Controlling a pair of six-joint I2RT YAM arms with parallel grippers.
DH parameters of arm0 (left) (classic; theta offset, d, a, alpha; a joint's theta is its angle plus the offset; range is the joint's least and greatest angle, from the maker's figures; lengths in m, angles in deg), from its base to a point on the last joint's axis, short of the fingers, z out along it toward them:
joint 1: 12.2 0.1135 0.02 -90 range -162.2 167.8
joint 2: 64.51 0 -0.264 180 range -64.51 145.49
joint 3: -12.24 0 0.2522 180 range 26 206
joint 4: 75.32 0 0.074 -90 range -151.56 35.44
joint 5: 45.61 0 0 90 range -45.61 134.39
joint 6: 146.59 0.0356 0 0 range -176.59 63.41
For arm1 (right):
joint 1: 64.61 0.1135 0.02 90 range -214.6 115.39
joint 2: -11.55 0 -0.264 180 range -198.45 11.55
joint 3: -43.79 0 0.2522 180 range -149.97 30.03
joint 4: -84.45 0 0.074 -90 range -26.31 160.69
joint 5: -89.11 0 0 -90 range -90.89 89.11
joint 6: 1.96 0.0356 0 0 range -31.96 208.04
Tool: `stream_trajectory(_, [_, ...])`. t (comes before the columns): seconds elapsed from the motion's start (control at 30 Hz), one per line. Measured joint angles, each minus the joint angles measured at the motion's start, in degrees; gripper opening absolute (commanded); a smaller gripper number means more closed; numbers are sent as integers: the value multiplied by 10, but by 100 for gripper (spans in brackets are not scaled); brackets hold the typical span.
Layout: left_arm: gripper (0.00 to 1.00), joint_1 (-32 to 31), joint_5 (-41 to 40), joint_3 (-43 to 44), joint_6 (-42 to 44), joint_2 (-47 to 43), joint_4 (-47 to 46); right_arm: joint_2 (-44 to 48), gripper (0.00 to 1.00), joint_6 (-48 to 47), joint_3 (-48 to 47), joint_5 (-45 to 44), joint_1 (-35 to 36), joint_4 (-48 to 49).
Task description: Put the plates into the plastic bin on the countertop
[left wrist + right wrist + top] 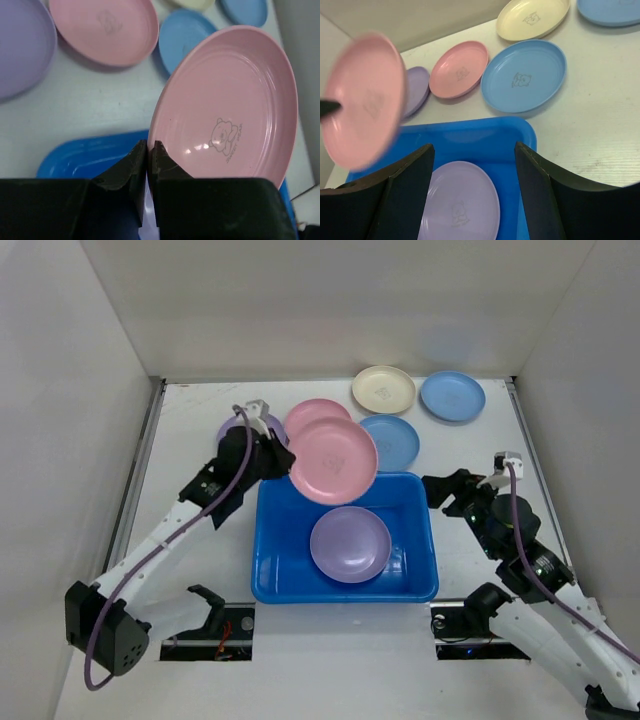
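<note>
My left gripper is shut on the rim of a pink plate, holding it tilted above the far left edge of the blue plastic bin. A lilac plate lies flat inside the bin. On the countertop behind the bin lie a pink plate, a lilac one partly hidden under the left arm, two light blue ones and a cream one. To the right of the bin, my right gripper is open and empty, facing into it.
White walls close the countertop in at the back and on both sides. Metal strips run along its side edges. The arm bases sit at the near edge in front of the bin.
</note>
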Motion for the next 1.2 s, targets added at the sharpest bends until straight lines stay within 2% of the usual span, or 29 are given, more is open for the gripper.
stream_trajectory(0.13, [3,-90,-26,-31,23,-7,50,24,71,8,11,-9,-14,-2])
stream_trajectory(0.27, [3,-175,-52,-33,37,-7,61,26,71,12,14,-14,-25,-2])
stream_trajectory(0.4, [3,-228,-73,-46,43,5,58,24,71,12,15,-17,-30,-2])
stream_trajectory(0.67, [3,-234,-90,-129,43,53,52,15,71,16,16,-21,-38,-2])
stream_trajectory(0.87, [6,-218,-93,-147,43,70,23,9,71,16,17,-21,-39,-2])
stream_trajectory(0.97, [11,-218,-90,-150,41,85,3,9,71,17,17,-21,-40,-2])
stream_trajectory(1.2, [42,-217,-78,-158,38,104,-32,-19,72,21,17,-22,-59,1])
